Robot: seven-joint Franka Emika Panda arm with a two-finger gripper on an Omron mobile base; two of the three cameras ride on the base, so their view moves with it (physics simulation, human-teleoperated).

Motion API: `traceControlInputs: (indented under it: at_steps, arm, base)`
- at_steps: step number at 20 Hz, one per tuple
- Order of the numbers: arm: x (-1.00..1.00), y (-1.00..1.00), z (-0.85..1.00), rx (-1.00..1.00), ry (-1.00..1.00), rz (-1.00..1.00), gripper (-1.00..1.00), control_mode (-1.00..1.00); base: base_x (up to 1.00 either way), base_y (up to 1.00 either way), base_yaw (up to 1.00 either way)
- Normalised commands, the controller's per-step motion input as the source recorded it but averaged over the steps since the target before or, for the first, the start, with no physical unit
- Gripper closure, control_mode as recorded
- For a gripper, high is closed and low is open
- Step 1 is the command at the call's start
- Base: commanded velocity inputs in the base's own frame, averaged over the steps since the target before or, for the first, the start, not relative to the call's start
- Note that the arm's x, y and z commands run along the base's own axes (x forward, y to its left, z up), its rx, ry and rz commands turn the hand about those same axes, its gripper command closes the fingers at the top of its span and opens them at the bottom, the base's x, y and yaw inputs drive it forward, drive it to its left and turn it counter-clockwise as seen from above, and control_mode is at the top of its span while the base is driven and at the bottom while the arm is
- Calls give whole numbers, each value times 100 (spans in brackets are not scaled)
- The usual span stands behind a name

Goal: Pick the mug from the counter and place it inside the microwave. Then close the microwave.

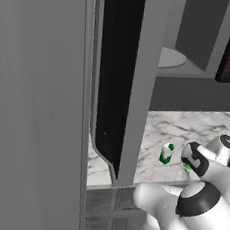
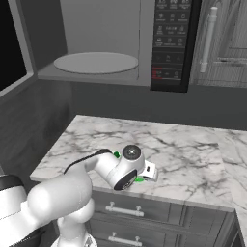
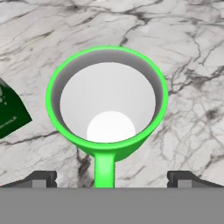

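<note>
The bright green mug [image 3: 107, 103] stands upright on the white marble counter [image 3: 188, 52], seen from straight above with its white inside showing. Its handle [image 3: 104, 170] points toward the bottom of the hand view, between my two fingertips. My gripper [image 3: 111, 180] hovers just over the mug, open, with one finger [image 3: 39, 178] out on either side of the handle. In the base views my wrist covers most of the mug, leaving a green sliver [image 2: 139, 179]. The microwave [image 2: 96, 43] hangs open above the counter, its round plate [image 2: 96, 62] bare.
A small green-and-white carton [image 1: 166, 153] stands just left of the mug, also at the hand view's left edge [image 3: 11, 111]. The microwave's black glass door [image 1: 116, 77] swings out to the left. A dark button panel [image 2: 171, 43] sits right of the cavity. Grey drawer fronts [image 2: 125, 210] lie below the counter.
</note>
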Motion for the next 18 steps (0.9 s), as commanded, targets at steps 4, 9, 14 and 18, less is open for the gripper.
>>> traceControlInputs:
  at_steps: [4,9,14,18]
  arm:
    - [0,0,0,0,0,0,-100,-100]
    - [0,0,0,0,0,0,100,-100]
    - [0,0,0,0,0,0,100,-100]
    - [0,0,0,0,0,0,100,-100]
  base:
    - [0,0,0]
    - [0,0,0]
    - [0,0,0]
    - [0,0,0]
